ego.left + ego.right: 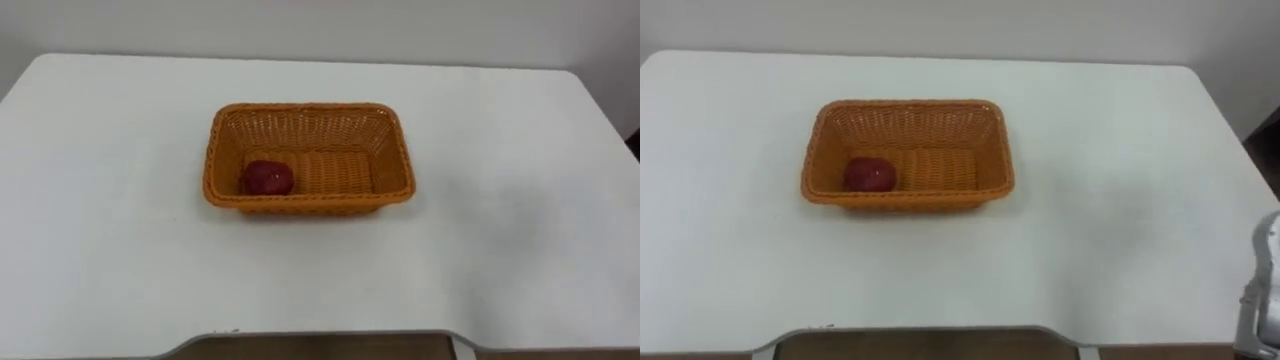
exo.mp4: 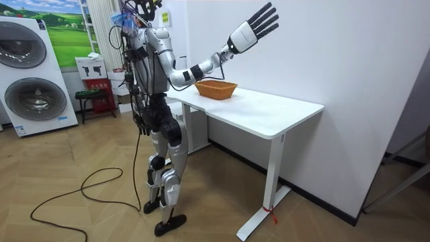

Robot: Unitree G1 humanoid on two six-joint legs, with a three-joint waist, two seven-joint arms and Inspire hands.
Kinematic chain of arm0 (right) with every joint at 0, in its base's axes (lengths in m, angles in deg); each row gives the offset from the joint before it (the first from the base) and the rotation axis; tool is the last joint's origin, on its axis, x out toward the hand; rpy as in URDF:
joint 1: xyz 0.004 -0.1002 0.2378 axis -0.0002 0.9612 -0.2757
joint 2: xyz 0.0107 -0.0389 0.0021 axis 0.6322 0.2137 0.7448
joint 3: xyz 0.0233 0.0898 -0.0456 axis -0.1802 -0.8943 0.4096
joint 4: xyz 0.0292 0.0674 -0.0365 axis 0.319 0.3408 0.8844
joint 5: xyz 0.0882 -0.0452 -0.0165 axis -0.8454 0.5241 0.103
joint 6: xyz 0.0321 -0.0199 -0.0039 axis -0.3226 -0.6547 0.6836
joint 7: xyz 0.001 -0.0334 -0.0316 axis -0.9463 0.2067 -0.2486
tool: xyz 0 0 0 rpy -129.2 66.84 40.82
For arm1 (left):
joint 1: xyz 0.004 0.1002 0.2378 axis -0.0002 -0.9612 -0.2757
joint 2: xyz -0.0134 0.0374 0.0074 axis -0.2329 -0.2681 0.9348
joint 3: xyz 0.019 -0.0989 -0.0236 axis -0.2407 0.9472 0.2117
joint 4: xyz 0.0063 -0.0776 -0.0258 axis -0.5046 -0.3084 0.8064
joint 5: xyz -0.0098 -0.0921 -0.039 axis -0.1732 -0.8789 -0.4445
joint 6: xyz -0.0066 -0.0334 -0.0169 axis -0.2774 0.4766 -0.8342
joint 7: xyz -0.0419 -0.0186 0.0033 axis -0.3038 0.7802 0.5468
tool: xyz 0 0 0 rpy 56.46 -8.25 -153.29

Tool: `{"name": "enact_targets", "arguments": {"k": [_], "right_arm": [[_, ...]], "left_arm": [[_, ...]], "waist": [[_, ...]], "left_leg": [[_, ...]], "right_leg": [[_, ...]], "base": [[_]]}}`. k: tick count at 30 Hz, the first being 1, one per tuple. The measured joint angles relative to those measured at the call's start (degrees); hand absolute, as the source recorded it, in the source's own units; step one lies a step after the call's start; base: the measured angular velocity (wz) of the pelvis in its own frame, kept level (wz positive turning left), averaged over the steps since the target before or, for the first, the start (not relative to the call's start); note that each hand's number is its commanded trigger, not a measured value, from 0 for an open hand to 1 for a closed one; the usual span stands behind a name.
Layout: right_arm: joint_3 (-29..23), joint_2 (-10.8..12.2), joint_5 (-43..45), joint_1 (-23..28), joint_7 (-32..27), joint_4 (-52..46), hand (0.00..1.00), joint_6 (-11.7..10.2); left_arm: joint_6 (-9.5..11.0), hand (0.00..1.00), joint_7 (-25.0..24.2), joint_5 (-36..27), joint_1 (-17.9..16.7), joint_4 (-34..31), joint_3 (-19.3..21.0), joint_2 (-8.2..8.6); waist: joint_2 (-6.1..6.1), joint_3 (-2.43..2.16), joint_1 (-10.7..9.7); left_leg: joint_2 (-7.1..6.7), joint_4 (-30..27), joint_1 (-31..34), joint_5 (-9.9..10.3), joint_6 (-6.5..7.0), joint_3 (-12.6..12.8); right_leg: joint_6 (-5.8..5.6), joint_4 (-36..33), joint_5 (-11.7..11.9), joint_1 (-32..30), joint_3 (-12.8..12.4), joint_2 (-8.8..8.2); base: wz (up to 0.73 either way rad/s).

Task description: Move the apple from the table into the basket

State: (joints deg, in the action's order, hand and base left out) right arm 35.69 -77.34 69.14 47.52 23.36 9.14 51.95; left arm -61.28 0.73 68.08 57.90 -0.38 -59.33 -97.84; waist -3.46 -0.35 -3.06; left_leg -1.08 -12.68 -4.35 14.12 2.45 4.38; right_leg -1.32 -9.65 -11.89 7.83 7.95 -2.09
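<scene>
Apple (image 1: 268,178) in basket (image 1: 305,128) on table (image 1: 500,200)

Your basket (image 1: 309,108) is woven from orange wicker-like strands, ribbed and rough, with a slight sheen. The apple (image 1: 268,178) has smooth, faintly glossy skin. The table (image 1: 120,250) top looks smooth and matt, and the floor (image 2: 80,154) is satin wood parquet.

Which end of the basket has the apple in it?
The left end of the basket: the red apple lies there against the near wall, while the right end shows only bare wicker.

A white table (image 1: 500,250) bears one orange wicker basket (image 1: 305,128).
</scene>
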Motion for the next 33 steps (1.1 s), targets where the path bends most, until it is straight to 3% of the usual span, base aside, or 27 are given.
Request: {"name": "enact_targets", "arguments": {"k": [3, 5, 8, 10, 12, 17, 20, 24, 25, 30, 33], "right_arm": [[-4.7, -0.5, -3.6, 0.2, -5.2, 9.2, 0.00, 0.2], [-7.0, -0.6, -7.3, 1.3, -8.7, 15.1, 0.00, 1.5], [-8.0, -0.6, -13.1, 4.1, -10.1, 22.6, 0.00, 3.8], [-7.9, -0.6, -18.7, 6.7, -9.3, 27.9, 0.00, 5.0], [-7.8, -0.5, -22.3, 7.5, -7.5, 36.9, 0.00, 5.4], [-1.7, 1.5, -31.4, 10.6, 2.1, 60.0, 0.00, 10.4], [2.0, 2.7, -32.9, 11.8, 7.9, 68.5, 0.00, 12.4], [8.2, 3.6, -30.1, 12.9, 15.4, 73.7, 0.00, 13.4], [10.5, 3.7, -28.3, 12.9, 17.5, 74.4, 0.00, 13.7], [16.4, 3.8, -19.9, 12.6, 25.5, 78.1, 0.00, 13.9], [18.1, 4.7, -16.4, 12.9, 28.5, 78.4, 0.00, 14.7]], "left_arm": [[-0.9, 0.00, 0.5, 0.0, 0.1, -0.2, 0.1, -0.01], [-1.6, 0.00, 0.5, -0.2, 0.1, -0.9, 0.2, -0.01], [-3.3, 0.00, 0.4, -0.3, 0.1, -2.2, 0.3, 0.10], [-4.3, 0.00, 0.3, -0.4, 0.3, -3.9, 0.3, 0.09], [-4.7, 0.00, 0.2, 0.0, 0.4, -4.5, 0.7, 0.12], [-6.1, 0.00, -1.6, -0.1, 0.5, -4.9, 1.4, 1.01], [-6.3, 0.00, -2.8, 0.0, 1.2, -4.8, 1.6, 1.02], [-6.4, 0.00, -3.9, 0.0, 1.1, -4.4, 1.8, 0.87], [-6.4, 0.00, -4.3, -0.1, 1.2, -4.4, 1.7, 0.88], [-6.6, 0.00, -4.7, -0.4, 1.6, -3.9, 1.3, 1.01], [-7.4, 0.00, -4.7, -0.1, 1.4, -3.9, 1.2, 1.08]], "waist": [[0.33, -0.11, -1.6], [0.88, -0.16, -2.2], [1.25, -0.40, -3.1], [1.33, -0.32, -3.1], [1.04, -0.32, -3.1], [0.92, -0.22, -2.7], [0.81, -0.13, -1.8], [0.44, 0.10, -0.9], [0.61, 0.43, -0.4], [0.49, 0.47, 1.0], [1.16, 0.33, 1.8]], "left_leg": [[0.00, -0.4, 0.8, 0.0, 0.00, 0.1], [0.04, -0.7, 1.5, 0.0, 0.00, 0.3], [0.06, -0.7, 1.6, 0.0, -0.03, 0.3], [0.34, -0.5, 1.7, -0.1, -0.11, 0.2], [0.28, -0.4, 1.7, -0.3, -0.13, 0.3], [0.35, -0.3, 1.7, -0.4, -0.14, 0.4], [0.29, -0.2, 1.7, -0.4, -0.14, 0.5], [0.34, 0.0, 1.4, -0.3, -0.14, 0.7], [0.40, 0.0, 1.1, -0.3, -0.14, 0.9], [0.38, -0.1, 1.1, -0.3, -0.15, 1.1], [0.35, -0.1, 1.2, -0.3, -0.21, 1.0]], "right_leg": [[0.00, -0.2, 0.0, -0.6, -0.1, -0.02], [0.03, -0.2, 0.0, -1.3, -0.3, -0.03], [0.10, -0.5, 0.1, -1.4, -0.2, -0.05], [0.12, -1.0, 0.0, -1.7, -0.4, 0.00], [0.17, -1.1, 0.1, -1.8, -0.4, -0.01], [0.34, -1.1, 0.0, -2.0, -1.7, 0.06], [0.36, -1.0, 0.0, -2.2, -1.6, 0.03], [0.38, -0.9, -0.1, -2.4, -1.7, 0.02], [0.39, -0.9, -0.1, -2.4, -1.8, 0.05], [0.44, -0.9, -0.1, -2.7, -1.8, 0.10], [0.45, -0.9, 0.0, -2.7, -1.4, 0.18]], "base": [[-0.03], [-0.11], [0.00], [0.00], [0.00], [-0.04], [-0.03], [-0.02], [-0.13], [-0.03], [0.02]]}}
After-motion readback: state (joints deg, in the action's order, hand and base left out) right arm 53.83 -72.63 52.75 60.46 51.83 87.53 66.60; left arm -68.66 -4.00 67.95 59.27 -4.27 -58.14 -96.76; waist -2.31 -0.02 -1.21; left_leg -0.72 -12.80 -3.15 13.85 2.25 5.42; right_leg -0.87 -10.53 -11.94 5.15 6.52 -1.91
